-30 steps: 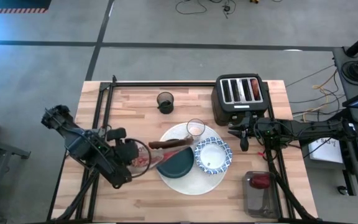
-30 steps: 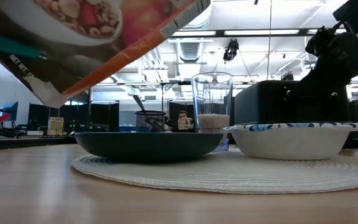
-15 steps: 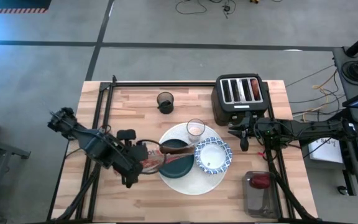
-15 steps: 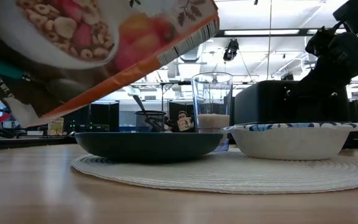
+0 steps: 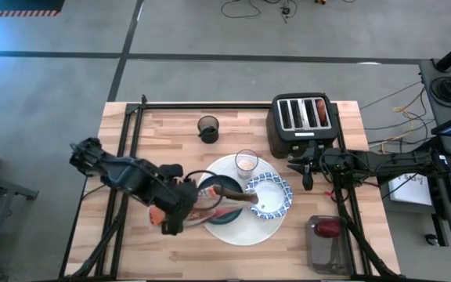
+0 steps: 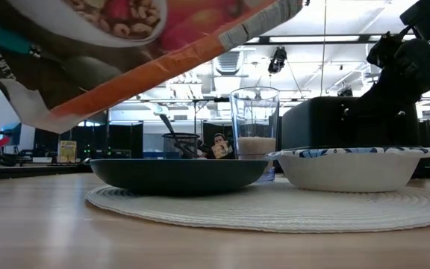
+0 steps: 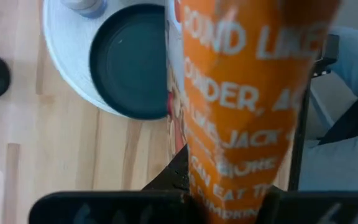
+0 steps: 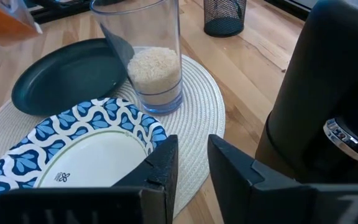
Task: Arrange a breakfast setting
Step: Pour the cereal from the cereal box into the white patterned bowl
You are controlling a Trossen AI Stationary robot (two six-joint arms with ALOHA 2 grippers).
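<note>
The left gripper (image 5: 180,205) is squeezed shut on an orange cereal box (image 5: 221,197). It holds the box tipped on its side, up in the air over the dark green plate (image 5: 224,205). The far end of the box reaches the edge of the blue-and-white patterned bowl (image 5: 269,196). From table height, the box (image 6: 125,52) hangs slanted above the plate (image 6: 178,174), not touching it.

The plate and the bowl sit side by side on the big round white mat (image 5: 249,233). The small clear glass (image 5: 246,162) stands upright at the back of the mat, with something white and grainy in the bottom.

The right gripper (image 5: 307,181) waits near the black toaster (image 5: 303,121), just beside the bowl. Its fingers (image 8: 160,169) are a little apart and hold nothing.

A red apple (image 5: 329,228) lies in a clear container near the table's front right corner. A small black mesh cup (image 5: 207,128) stands well apart near the back.
</note>
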